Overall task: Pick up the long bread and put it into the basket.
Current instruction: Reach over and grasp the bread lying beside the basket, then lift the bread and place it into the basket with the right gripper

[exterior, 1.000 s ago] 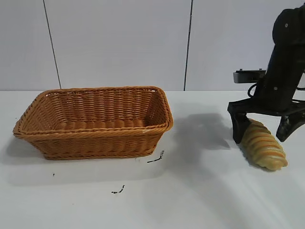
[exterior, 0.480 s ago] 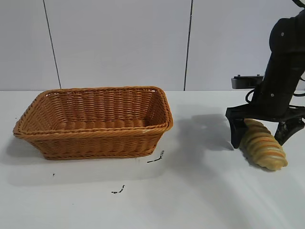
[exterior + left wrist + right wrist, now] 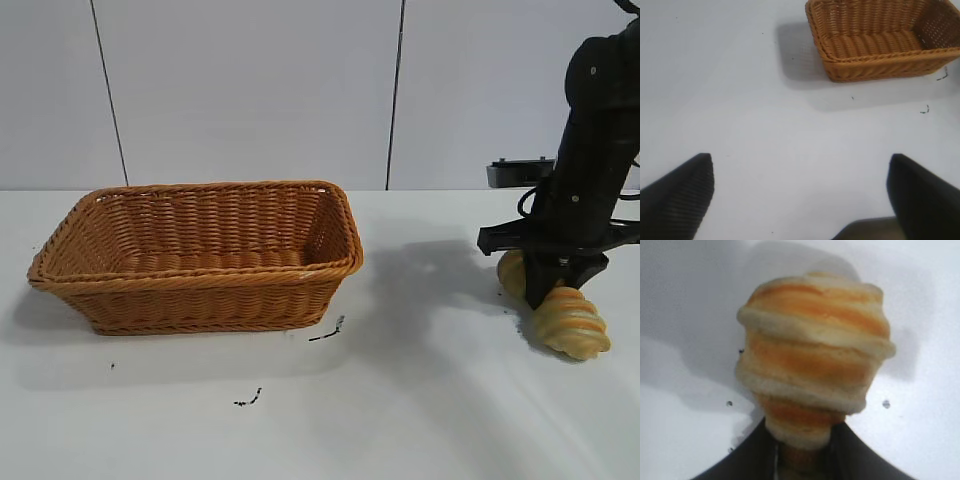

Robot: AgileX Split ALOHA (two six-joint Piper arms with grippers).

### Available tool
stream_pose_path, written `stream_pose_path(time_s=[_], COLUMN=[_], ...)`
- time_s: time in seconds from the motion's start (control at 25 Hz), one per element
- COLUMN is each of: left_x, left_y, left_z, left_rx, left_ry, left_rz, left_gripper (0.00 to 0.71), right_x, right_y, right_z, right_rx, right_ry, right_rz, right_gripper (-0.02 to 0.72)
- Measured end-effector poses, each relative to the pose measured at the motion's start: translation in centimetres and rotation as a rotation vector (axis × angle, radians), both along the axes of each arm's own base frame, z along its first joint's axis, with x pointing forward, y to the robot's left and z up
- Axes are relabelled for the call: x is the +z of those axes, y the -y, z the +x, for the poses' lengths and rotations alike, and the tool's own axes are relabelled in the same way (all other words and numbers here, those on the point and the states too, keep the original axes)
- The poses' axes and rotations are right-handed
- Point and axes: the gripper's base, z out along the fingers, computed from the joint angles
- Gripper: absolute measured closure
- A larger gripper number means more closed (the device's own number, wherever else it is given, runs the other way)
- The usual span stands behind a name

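The long bread [image 3: 573,322], a golden-tan ridged loaf, lies on the white table at the right, far from the basket [image 3: 200,300]. My right gripper [image 3: 553,282] comes down on its middle and is shut on it, so the loaf bulges out on both sides of the fingers. In the right wrist view the long bread [image 3: 815,350] fills the middle, with the right gripper [image 3: 802,442] pinching its near part. The orange-brown wicker basket has nothing in it. My left gripper [image 3: 799,165] hangs open over bare table, and the basket [image 3: 880,70] is well beyond it.
Small black marks [image 3: 327,330] dot the table in front of the basket's right corner. A pale panelled wall stands behind the table. Open white table stretches between the basket and the bread.
The right gripper's fingers have come together from wide open on either side of the loaf and now squeeze its middle. The bread has stayed on the table.
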Motion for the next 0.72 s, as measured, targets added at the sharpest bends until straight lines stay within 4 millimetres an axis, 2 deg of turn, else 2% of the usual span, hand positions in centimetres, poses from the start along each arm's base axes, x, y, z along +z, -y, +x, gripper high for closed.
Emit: stream_pose_path(time_s=[0.2, 0.36, 0.48, 0.56, 0.72], left_x=[0.0, 0.0, 0.0, 0.0, 0.0], left_y=[0.0, 0.0, 0.0, 0.0, 0.0], left_z=[0.0, 0.0, 0.0, 0.0, 0.0], left_rx=[0.0, 0.0, 0.0, 0.0, 0.0], left_ry=[0.0, 0.0, 0.0, 0.0, 0.0], left_rz=[0.0, 0.0, 0.0, 0.0, 0.0], left_gripper=[0.018, 0.018, 0.018, 0.018, 0.018], right_x=[5.9, 9.6, 11.3, 11.5, 11.6], right_y=[-0.1, -0.3, -0.8, -1.7, -5.9], right_z=[1.4, 2.9, 4.1, 4.9, 6.1], right_rx=[-0.003, -0.004, 0.007, 0.04, 0.159], right_ry=[0.06, 0.18, 0.248, 0.255, 0.278], right_rz=[0.001, 0.026, 0.044, 0.042, 0.045], right_gripper=[0.585, 0.585, 0.585, 0.585, 0.585])
